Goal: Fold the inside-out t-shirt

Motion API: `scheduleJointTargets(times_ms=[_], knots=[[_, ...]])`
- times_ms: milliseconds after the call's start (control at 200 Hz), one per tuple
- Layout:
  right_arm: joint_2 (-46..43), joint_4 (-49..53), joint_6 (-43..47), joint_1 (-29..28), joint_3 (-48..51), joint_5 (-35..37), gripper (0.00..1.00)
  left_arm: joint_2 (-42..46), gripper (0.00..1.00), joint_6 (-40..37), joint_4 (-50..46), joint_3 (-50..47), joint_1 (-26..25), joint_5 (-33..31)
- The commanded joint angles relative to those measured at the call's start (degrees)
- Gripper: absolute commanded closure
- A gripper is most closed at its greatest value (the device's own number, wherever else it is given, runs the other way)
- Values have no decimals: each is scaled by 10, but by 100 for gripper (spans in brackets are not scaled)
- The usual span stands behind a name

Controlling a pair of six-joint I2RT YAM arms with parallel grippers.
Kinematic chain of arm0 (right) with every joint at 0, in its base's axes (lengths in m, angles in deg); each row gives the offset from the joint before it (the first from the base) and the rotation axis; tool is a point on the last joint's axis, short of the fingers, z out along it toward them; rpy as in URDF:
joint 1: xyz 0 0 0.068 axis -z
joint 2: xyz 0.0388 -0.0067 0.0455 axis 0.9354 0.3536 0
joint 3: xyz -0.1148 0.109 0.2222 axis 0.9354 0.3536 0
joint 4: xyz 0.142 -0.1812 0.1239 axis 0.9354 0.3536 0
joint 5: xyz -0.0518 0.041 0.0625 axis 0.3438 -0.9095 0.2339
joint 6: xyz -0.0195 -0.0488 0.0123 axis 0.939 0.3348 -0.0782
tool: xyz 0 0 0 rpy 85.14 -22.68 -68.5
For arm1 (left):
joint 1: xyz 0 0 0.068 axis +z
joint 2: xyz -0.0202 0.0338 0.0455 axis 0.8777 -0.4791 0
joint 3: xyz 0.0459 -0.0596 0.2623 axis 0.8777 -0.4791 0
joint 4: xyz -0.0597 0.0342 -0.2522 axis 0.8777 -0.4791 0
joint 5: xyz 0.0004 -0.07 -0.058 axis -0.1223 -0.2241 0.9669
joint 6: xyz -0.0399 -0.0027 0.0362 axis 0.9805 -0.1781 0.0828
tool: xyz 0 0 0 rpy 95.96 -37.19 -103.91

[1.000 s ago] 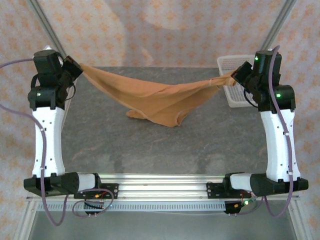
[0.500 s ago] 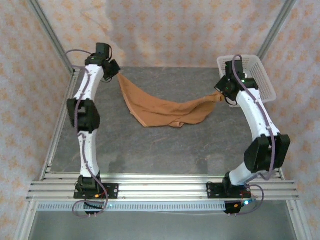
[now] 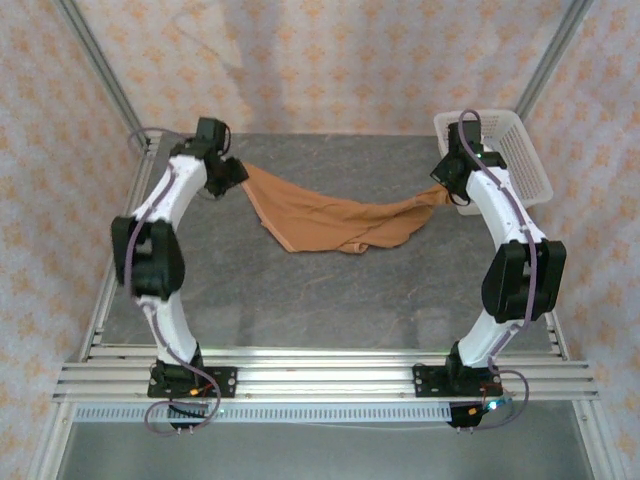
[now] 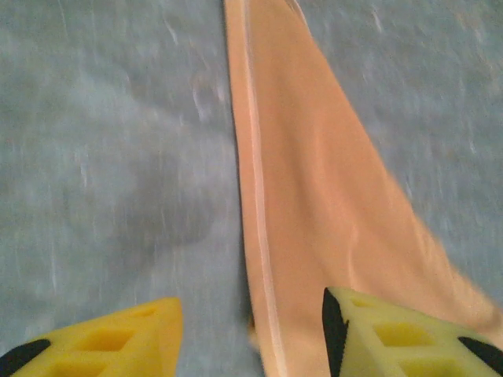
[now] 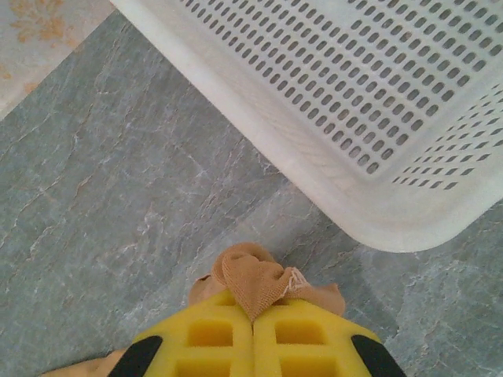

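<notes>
Lying rumpled on the table [image 3: 300,300], the t-shirt [image 3: 330,222] is pinched at one corner by the right gripper [image 5: 253,314] beside the basket [image 5: 377,118]. The left gripper [image 4: 250,310] is parted over its other end.

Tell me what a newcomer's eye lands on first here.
An orange-brown soft cloth t-shirt sprawls crumpled across the far half of the grey stone-patterned table, strung between the two arms. The right jaws pinch one bunched end beside a white plastic mesh basket at the far right; the left jaws stand apart over the other end.
</notes>
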Motion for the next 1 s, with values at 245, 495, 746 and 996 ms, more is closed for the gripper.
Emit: scheduleJointTargets(times_ms=[245,495,746,996], knots=[[-2,-21,9,-2,37,-48,100,137,52,111,225,-319,-167,10],[-12,-28,13,-6,55,-52,100,76,52,133,263,-302,-200,10],[-21,-22,18,-6,53,-50,100,24,52,126,246,-268,-204,-9],[-21,-18,17,-6,39,-56,100,-1,100,125,243,-255,-204,-16]])
